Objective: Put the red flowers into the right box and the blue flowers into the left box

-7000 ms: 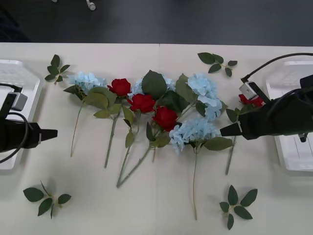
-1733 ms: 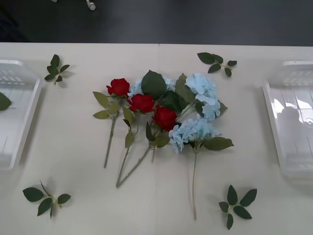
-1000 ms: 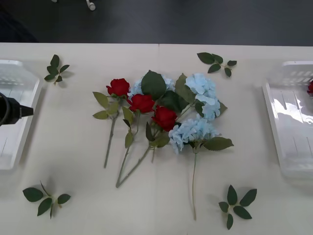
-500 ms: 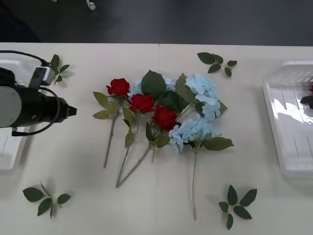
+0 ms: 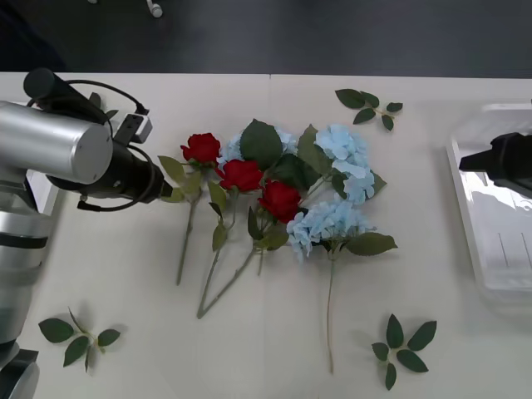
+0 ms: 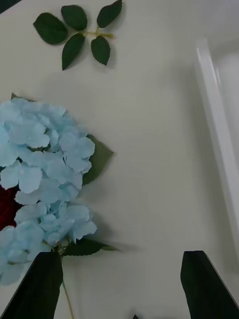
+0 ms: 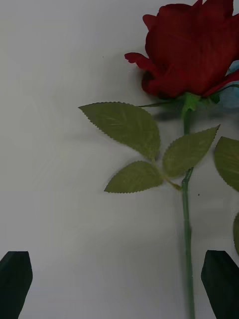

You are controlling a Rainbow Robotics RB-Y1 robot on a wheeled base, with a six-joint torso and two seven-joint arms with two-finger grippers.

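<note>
Left end effector (image 7: 119, 284): released, empty, beside leftmost of the red flowers (image 5: 202, 147). Right end effector (image 6: 119, 284): released, near blue flowers (image 6: 45, 164). Risk: tangled stems drag neighbouring blooms along.

The left arm (image 5: 62, 154) is showing a fat silver cylinder narrowing to a black wrist, with black cables looping past a small grey box. The right arm (image 5: 507, 160) is looking matte black.

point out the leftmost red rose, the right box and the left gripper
leftmost red rose (image 5: 202, 148), front view, on the bloom
right box (image 5: 462, 166), front view, on its near-side rim
left gripper (image 7: 119, 284), left wrist view, midway between its open fingertips
</note>
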